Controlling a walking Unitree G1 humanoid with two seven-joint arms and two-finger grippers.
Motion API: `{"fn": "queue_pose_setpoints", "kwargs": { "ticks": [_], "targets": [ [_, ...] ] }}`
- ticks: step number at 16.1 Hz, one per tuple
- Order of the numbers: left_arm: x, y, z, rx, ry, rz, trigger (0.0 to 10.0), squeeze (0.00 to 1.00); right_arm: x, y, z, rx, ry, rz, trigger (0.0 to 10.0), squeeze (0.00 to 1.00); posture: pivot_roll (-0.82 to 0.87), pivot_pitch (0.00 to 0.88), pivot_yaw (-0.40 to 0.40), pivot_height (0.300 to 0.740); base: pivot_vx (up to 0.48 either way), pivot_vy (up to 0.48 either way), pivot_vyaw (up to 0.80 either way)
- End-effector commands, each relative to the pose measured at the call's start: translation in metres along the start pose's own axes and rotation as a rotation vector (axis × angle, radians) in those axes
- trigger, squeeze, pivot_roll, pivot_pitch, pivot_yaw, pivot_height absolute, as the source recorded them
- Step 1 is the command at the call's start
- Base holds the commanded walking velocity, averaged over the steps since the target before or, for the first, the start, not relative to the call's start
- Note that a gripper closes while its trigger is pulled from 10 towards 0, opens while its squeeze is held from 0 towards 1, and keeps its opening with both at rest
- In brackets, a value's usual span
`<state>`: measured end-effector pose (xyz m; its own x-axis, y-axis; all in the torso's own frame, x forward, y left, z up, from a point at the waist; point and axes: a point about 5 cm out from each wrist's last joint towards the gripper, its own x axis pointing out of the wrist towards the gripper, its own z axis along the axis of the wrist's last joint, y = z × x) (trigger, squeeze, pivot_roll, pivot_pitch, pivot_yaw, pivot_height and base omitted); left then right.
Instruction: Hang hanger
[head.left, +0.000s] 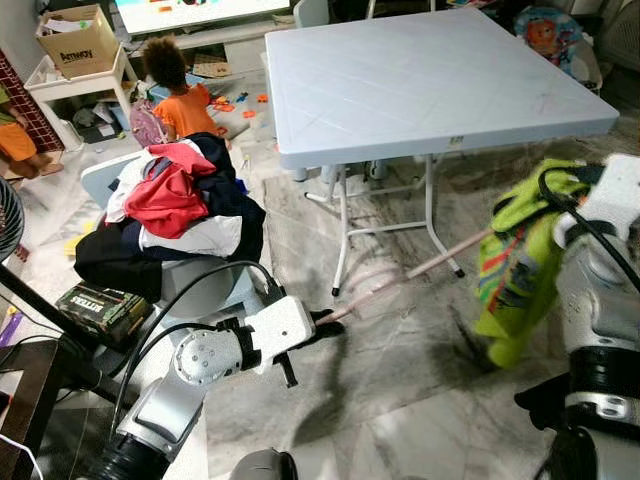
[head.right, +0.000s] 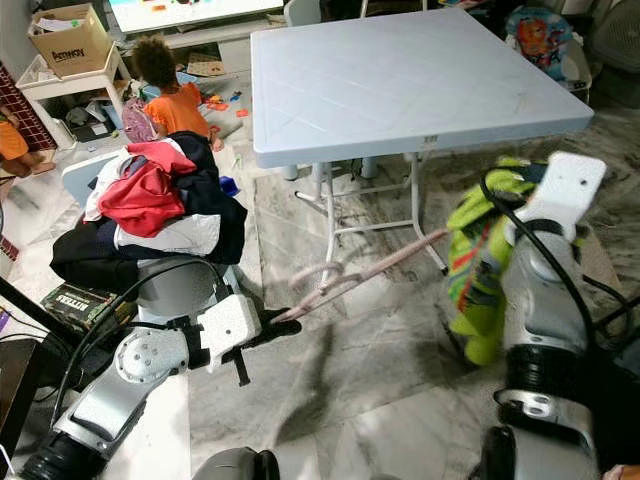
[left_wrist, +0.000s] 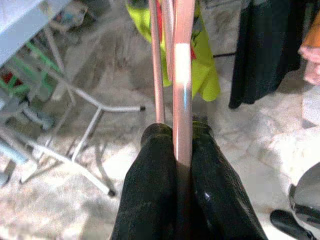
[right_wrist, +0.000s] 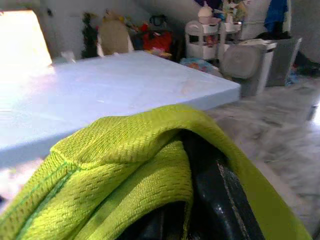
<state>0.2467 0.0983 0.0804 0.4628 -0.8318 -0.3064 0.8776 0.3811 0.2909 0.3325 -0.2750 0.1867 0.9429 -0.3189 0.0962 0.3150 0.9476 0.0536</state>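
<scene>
A pink hanger (head.left: 410, 272) stretches low over the marble floor, and my left gripper (head.left: 325, 318) is shut on one end of it. In the left wrist view the black fingers (left_wrist: 150, 170) clamp the pink rod (left_wrist: 182, 75), which runs toward a lime-green shirt (left_wrist: 205, 55). That shirt (head.left: 515, 270), with a colourful print, hangs at the right from my raised right gripper (right_wrist: 200, 210). The gripper is shut on its fabric, which drapes over the fingers and hides their tips. The hanger's far end reaches the shirt's edge.
A pale blue folding table (head.left: 420, 80) stands just behind the hanger, its legs (head.left: 340, 240) close by. At the left, a pile of clothes (head.left: 180, 200) lies on a seat. A child (head.left: 175, 95) sits on the floor beyond. Dark garments (left_wrist: 265, 50) hang near the shirt.
</scene>
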Motion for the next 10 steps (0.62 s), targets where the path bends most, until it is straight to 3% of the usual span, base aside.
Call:
{"fn": "queue_pose_setpoints", "kwargs": {
  "ticks": [1,3,4,5,6,8,9,10],
  "targets": [
    [-0.015,0.006,-0.033,-0.047,0.191,0.055,0.0,0.00,0.003,0.003,0.050,0.072,-0.188,0.034,0.0,0.00,-0.04,0.015,0.058,0.740,0.000,0.000,0.00],
    [-0.013,0.024,-0.034,-0.121,0.194,0.220,0.0,0.00,-0.010,0.028,0.055,0.107,-0.192,0.260,0.0,0.00,-0.05,0.017,0.060,0.740,0.000,0.000,0.00],
    [-0.011,0.031,-0.032,-0.136,0.185,0.263,0.0,0.00,-0.019,0.036,0.055,0.074,-0.199,0.362,0.0,0.00,-0.05,0.017,0.060,0.740,0.000,0.000,0.00],
    [-0.007,0.037,-0.029,-0.168,0.167,0.299,0.0,0.00,-0.034,0.046,0.052,0.035,-0.190,0.504,0.0,0.00,-0.06,0.019,0.061,0.740,0.000,0.000,0.00],
    [-0.005,0.043,-0.026,-0.208,0.143,0.344,0.0,0.00,-0.049,0.054,0.049,0.059,-0.159,0.632,0.0,0.00,-0.06,0.021,0.064,0.740,0.000,0.000,0.00],
    [-0.003,0.047,-0.023,-0.254,0.120,0.379,0.0,0.00,-0.064,0.060,0.044,0.074,-0.119,0.748,0.0,0.00,-0.07,0.021,0.067,0.740,0.000,0.000,0.00],
    [-0.001,0.050,-0.018,-0.316,0.074,0.405,0.0,0.00,-0.075,0.064,0.037,0.066,-0.074,0.835,0.0,0.00,-0.07,0.020,0.071,0.740,0.000,0.000,0.00],
    [0.000,0.051,-0.015,-0.346,0.055,0.401,0.0,0.00,-0.082,0.068,0.027,0.010,-0.035,0.883,0.0,0.00,-0.07,0.020,0.071,0.740,0.000,0.000,0.00]
  ]
}}
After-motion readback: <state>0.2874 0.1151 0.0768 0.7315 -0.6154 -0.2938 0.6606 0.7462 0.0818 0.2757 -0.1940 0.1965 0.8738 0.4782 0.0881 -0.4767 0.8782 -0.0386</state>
